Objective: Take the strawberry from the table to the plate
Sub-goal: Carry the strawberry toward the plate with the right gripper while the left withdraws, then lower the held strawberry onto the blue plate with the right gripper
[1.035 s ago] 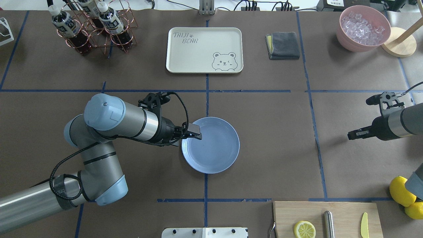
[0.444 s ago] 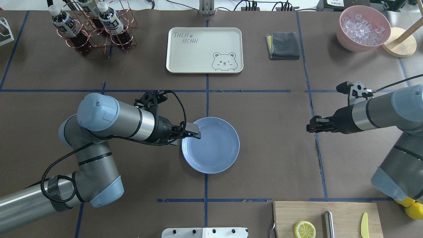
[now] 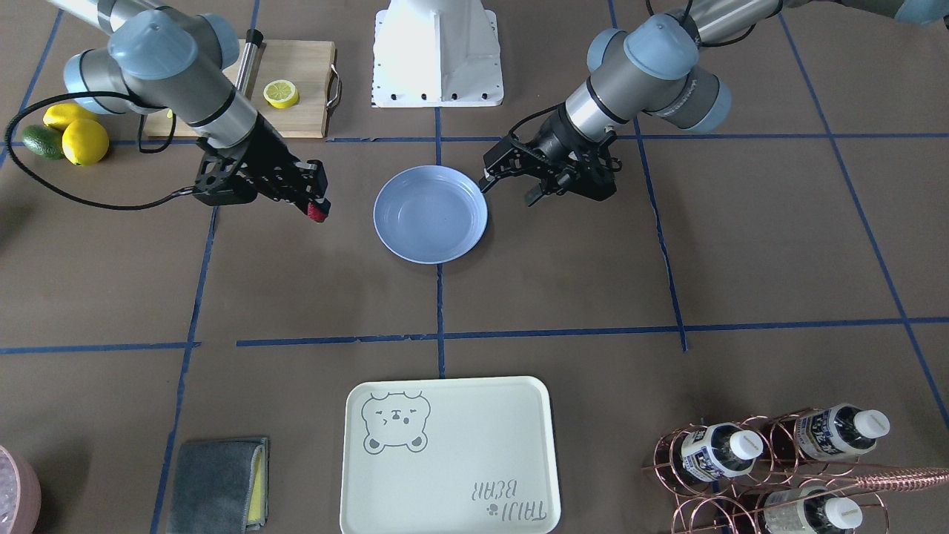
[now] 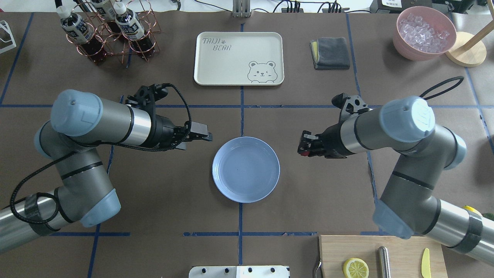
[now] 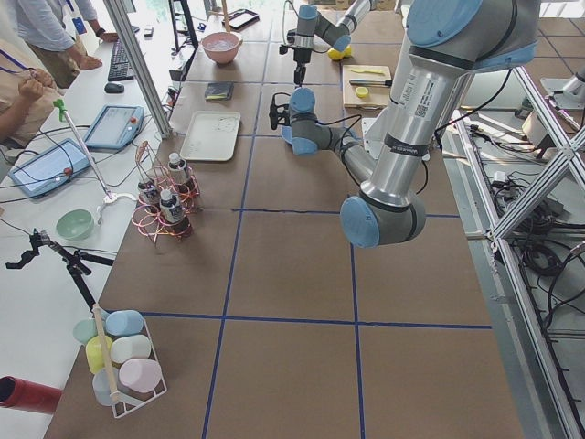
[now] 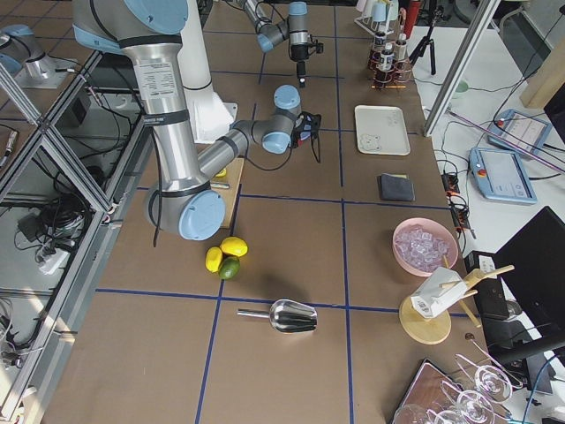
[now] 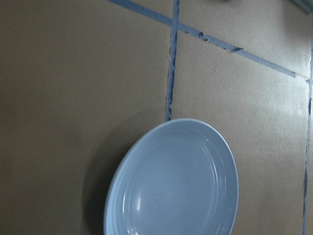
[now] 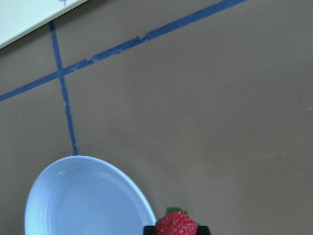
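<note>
The small red strawberry point(image 8: 176, 224) with its green cap is held in my right gripper point(image 4: 302, 148), which is shut on it. That gripper hovers above the brown table point(image 4: 316, 193), a short way to the right of the light-blue plate point(image 4: 246, 169). The front-facing view shows the strawberry point(image 3: 317, 213) red at the tips of the right gripper point(image 3: 316, 205), apart from the plate point(image 3: 430, 213). My left gripper point(image 4: 205, 135) is open and holds nothing, just off the plate's far-left rim. The plate point(image 7: 176, 181) has nothing on it.
A cream bear tray point(image 4: 238, 58), a folded grey cloth point(image 4: 330, 53), a copper bottle rack point(image 4: 112, 31) and a pink bowl of ice point(image 4: 424, 33) line the far side. A cutting board point(image 4: 401, 247) with a lemon slice point(image 4: 355, 267) lies at the near right.
My left gripper drew back off the plate's rim, up and to the left. My right arm swung in from the right edge toward the plate with the strawberry.
</note>
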### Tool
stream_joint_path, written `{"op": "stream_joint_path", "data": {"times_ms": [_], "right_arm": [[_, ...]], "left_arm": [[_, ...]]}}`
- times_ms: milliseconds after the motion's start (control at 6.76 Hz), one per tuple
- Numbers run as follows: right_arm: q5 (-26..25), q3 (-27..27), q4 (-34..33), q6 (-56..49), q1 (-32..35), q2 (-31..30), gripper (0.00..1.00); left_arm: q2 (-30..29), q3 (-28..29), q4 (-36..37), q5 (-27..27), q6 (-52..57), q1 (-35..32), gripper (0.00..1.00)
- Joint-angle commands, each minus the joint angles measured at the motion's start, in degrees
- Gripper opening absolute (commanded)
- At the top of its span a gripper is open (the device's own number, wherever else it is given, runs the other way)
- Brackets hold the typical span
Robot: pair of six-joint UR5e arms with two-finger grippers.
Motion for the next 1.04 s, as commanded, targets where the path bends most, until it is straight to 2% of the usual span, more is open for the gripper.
{"op": "stream_joint_path", "data": {"times_ms": [0, 148, 296, 444, 739, 887], "right_arm": [[-9.3, -0.7, -13.6, 5.7, -8.0, 11.2, 0.0], [-10.9, -2.5, -17.2, 5.8, -9.8, 14.4, 0.0], [-11.1, -5.0, -24.3, 6.6, -10.4, 20.0, 0.0], [-11.1, -7.6, -25.9, 6.6, -10.4, 21.3, 0.0], [-14.4, -12.6, -25.5, 6.6, -11.0, 21.9, 0.0], [-14.4, -12.9, -25.5, 6.6, -11.1, 21.9, 0.0]], "left_arm": [[7.7, -4.8, 0.0, -0.9, 10.6, -4.5, 0.98], [9.5, -5.4, 0.0, -1.2, 11.3, -5.4, 0.97], [10.5, -5.7, -0.2, -1.3, 12.7, -7.4, 0.98], [10.9, -6.1, -0.3, -0.7, 12.7, -7.4, 0.99], [11.8, -6.1, -0.4, -0.3, 12.4, -7.5, 0.99], [11.7, -6.0, -0.3, -0.3, 12.4, -7.4, 0.99]]}}
